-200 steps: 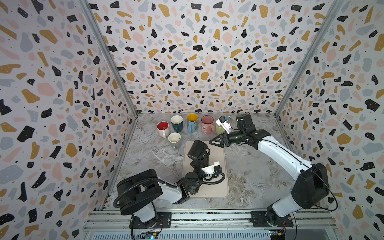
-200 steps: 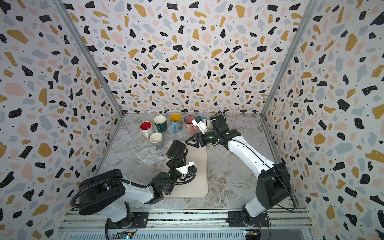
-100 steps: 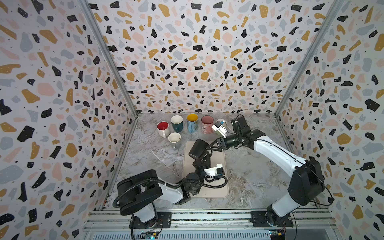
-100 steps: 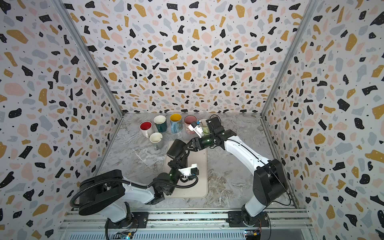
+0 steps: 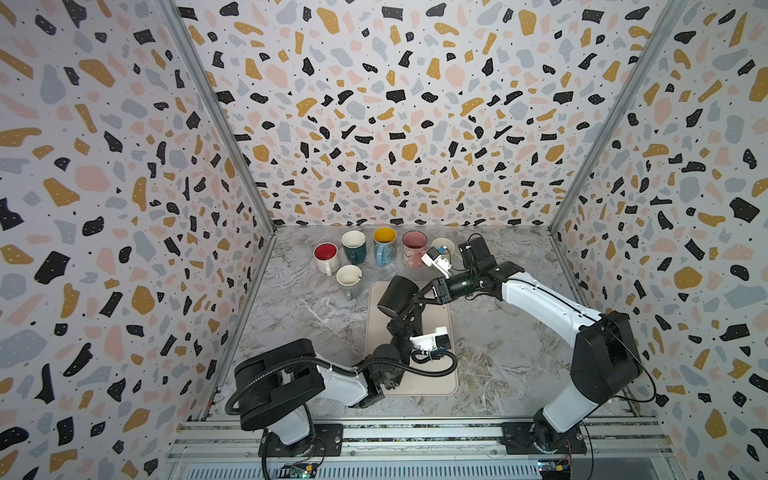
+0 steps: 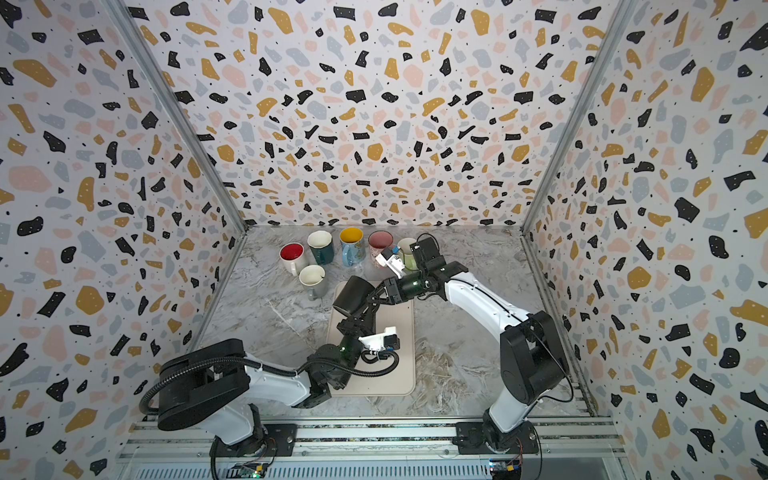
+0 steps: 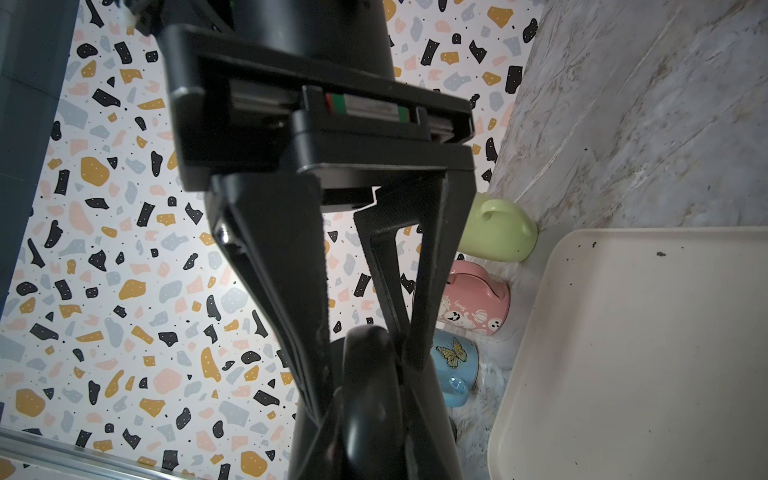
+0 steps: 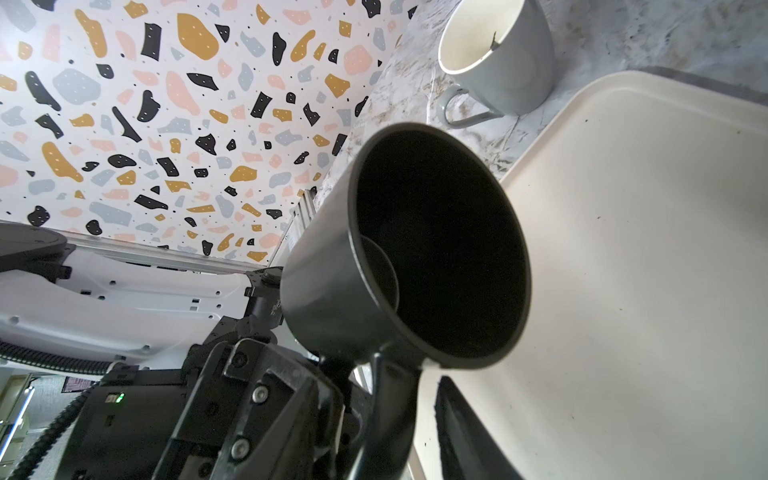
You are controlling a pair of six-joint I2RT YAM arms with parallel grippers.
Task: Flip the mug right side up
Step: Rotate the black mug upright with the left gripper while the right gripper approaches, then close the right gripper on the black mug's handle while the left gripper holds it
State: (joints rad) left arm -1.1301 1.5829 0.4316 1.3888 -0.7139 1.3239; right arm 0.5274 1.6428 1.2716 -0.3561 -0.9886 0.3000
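Handover is my reading of this hold. The black mug (image 5: 397, 296) hangs in the air above the far end of the tray (image 5: 440, 311), clear of it. It is tipped roughly onto its side, with its mouth turned toward my right arm. My left fingers (image 7: 286, 270) are clenched on the mug's handle, which leaves part of it free. I judge that is why it is carried this way.

My right fingers (image 8: 390, 407) reach in over the tray's far right part and straddle the handle, one on each side of it. Tray shows through the gap between them, so I cannot tell whether they have pinched the handle yet.

Room is tight past the tray's far edge. The pink mug (image 5: 414, 249) and the rest of the row stand upright just beyond it. A grey mug (image 5: 349, 276) sits off the tray's far left corner.

The tray's near half lies under my left arm and its cable. The best clearance I see is the bare strip along the tray's right side and the open surface (image 5: 498, 353) to the right of it. I would rotate the mouth upward there, keeping the swing away from the row.
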